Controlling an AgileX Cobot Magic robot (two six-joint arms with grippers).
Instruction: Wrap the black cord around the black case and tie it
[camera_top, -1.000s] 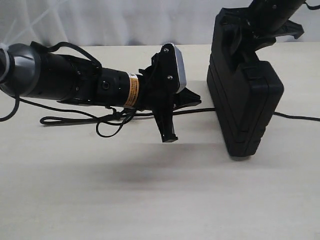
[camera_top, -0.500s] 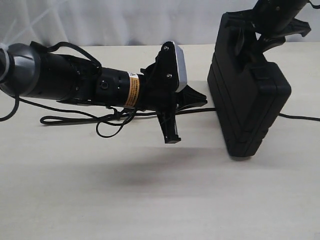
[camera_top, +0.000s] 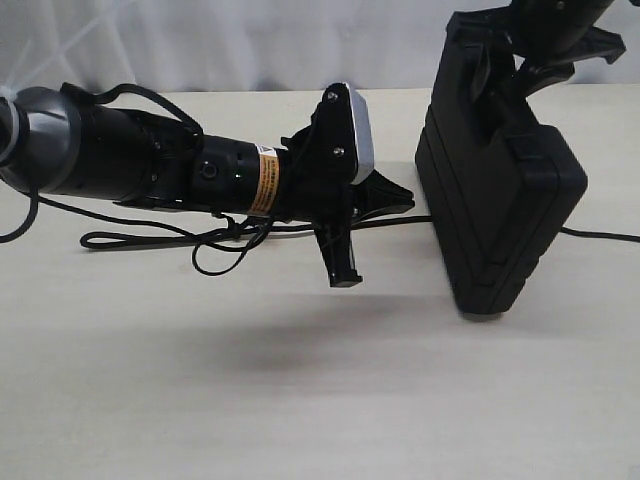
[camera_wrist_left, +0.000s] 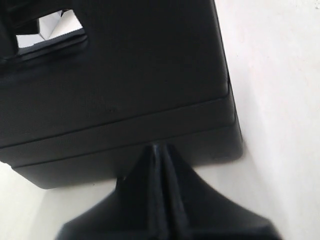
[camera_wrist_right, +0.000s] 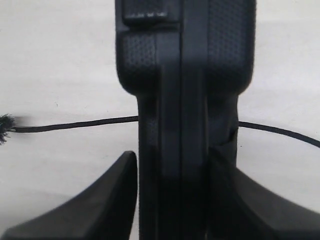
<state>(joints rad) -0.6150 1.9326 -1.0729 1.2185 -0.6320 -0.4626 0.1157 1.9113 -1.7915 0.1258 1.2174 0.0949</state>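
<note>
The black case (camera_top: 500, 200) stands on edge at the right of the table, tilted, with its lower corner on the surface. My right gripper (camera_top: 540, 60) is part open around its top edge; in the right wrist view the case (camera_wrist_right: 185, 75) fills the gap between the fingers of the right gripper (camera_wrist_right: 175, 155). The black cord (camera_top: 150, 240) lies along the table under my left arm, passes behind the case and comes out on the right (camera_top: 600, 236). Its frayed end (camera_wrist_right: 5, 127) shows in the right wrist view. My left gripper (camera_top: 400, 196) hovers shut just left of the case (camera_wrist_left: 125, 75), nothing visible between its fingers (camera_wrist_left: 161, 149).
The pale tabletop (camera_top: 300, 400) stretches in front of both arms. A white curtain (camera_top: 250, 40) hangs behind the table's far edge. A small loop of cord (camera_top: 215, 260) lies under the left arm.
The right gripper has shifted slightly right and up, tipping the case's top further right. The left gripper edged a little toward the case, then held still.
</note>
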